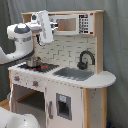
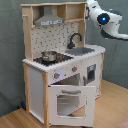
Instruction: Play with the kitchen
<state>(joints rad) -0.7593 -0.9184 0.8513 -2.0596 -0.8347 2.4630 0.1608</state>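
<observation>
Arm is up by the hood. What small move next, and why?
Probably lower the arm toward the pot on the stove. It sits high beside the hood, pushing the microwave door shut, and the oven door hangs open already, so the pot seems the nearest untouched plaything.

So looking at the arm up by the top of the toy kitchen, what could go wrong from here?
1. The arm sits close beside the toy kitchen's top shelf; a careless sweep could knock the tall, light-looking unit.
2. The oven door hangs open at the front, so a low move might catch it.
3. The small pot stands loose on the stove; coming down there could tip it.
</observation>
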